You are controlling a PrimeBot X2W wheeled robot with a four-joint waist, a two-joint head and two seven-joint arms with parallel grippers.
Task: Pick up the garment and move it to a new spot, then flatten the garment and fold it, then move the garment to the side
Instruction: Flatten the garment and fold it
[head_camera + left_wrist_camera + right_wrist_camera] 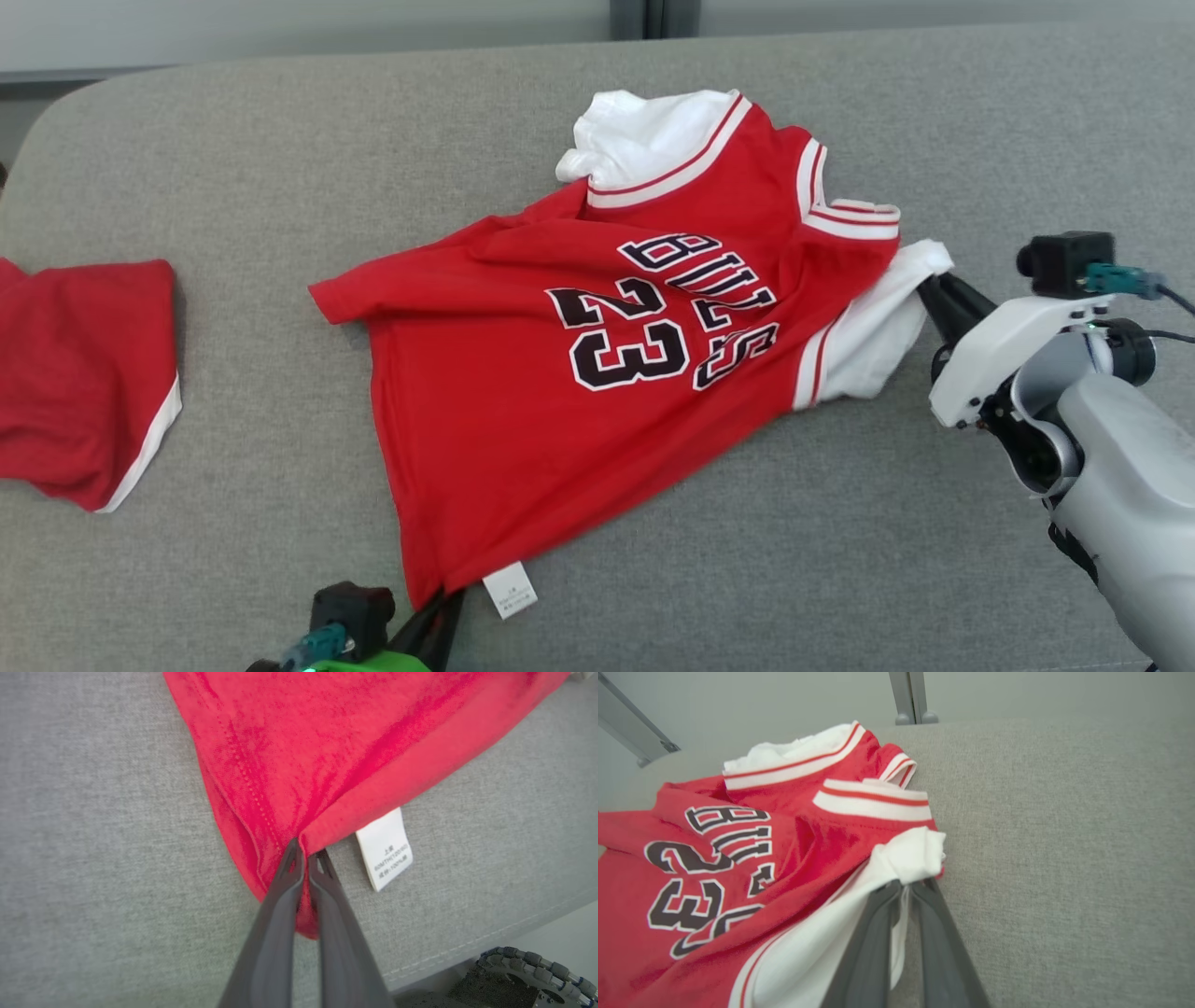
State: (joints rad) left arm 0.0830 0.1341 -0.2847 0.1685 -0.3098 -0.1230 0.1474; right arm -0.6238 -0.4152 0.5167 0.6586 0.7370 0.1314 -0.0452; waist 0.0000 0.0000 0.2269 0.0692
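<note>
We have the garment (579, 373), a red jersey numbered 23, lying rumpled on the grey padded surface (840, 560), around the middle of the head view. Our left gripper (448, 602) sits at the jersey's 6 o'clock, its two dark fingers clenched on the red hem corner. Just beside that pinch, toward 3 o'clock, a white label (385, 851) lies flat on the padding. Our right gripper (935, 282) reaches in at the jersey's 3 o'clock and is clamped on the bunched white sleeve (920, 854), with cloth showing between its fingers. A second red piece (84, 373) with white trim lies well apart at 9 o'clock, at the edge of that view.
</note>
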